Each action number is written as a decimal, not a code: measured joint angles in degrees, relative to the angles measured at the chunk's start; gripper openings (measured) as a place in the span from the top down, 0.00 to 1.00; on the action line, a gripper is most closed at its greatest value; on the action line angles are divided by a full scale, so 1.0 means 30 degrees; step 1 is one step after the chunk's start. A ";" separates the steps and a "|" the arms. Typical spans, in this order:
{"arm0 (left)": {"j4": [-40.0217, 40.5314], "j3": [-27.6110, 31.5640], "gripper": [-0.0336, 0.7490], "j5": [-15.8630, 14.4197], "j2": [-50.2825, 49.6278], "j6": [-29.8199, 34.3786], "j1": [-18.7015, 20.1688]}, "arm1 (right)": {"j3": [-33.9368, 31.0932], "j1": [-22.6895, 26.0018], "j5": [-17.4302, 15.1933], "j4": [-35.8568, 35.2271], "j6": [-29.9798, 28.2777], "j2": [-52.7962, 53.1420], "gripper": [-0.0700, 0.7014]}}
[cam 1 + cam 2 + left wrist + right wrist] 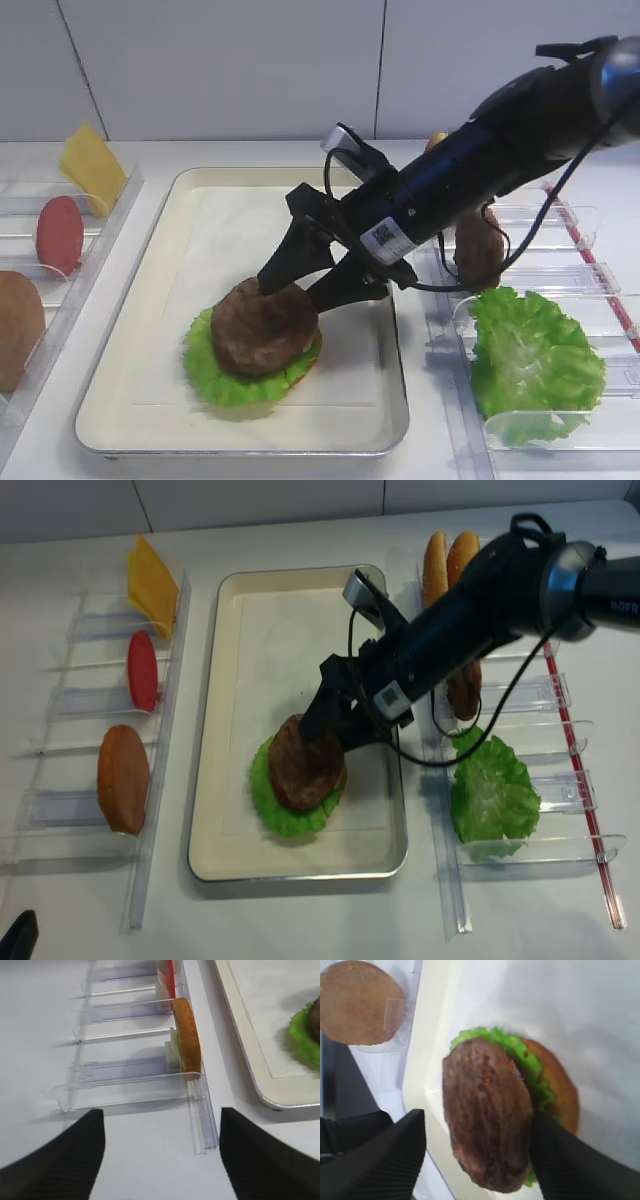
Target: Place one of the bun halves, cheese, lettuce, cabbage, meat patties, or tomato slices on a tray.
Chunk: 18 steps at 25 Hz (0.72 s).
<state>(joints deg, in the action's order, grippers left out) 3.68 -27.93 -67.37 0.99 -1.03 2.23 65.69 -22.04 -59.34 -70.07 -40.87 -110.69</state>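
Right pincer (312, 279) released, straddling grainy round patty (262, 327) atop frilly lettuce (225, 378).

We see clear plastic slotted racks (90, 720) left and right (560, 770) on the white table (300, 920), red strip (585, 780) along the right rack, pale panelled wall (220, 70) behind.

A white table (300, 920) is seen carrying the silver tray (225, 730) at its middle (lined in cream paper), flanked by a clear left rack (150, 810) and a clear right rack (520, 855).
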 joint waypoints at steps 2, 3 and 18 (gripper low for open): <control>0.0000 0.0000 0.35 0.0000 0.0000 0.0000 0.0000 | 0.0709 0.0000 0.0016 0.1239 0.0807 -0.0012 0.30; 0.0000 0.0000 0.35 0.0000 0.0000 0.0000 0.0000 | 0.0992 0.0000 0.0016 0.1984 0.1273 -0.0012 0.30; 0.0000 0.0000 0.35 0.0000 0.0000 0.0000 0.0000 | 0.7191 -0.0043 -0.3172 0.8322 0.6049 -0.0122 0.30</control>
<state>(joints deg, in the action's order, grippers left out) 3.68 -27.93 -67.37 0.99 -1.03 2.23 87.26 -22.17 -68.85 -45.11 -22.73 -111.05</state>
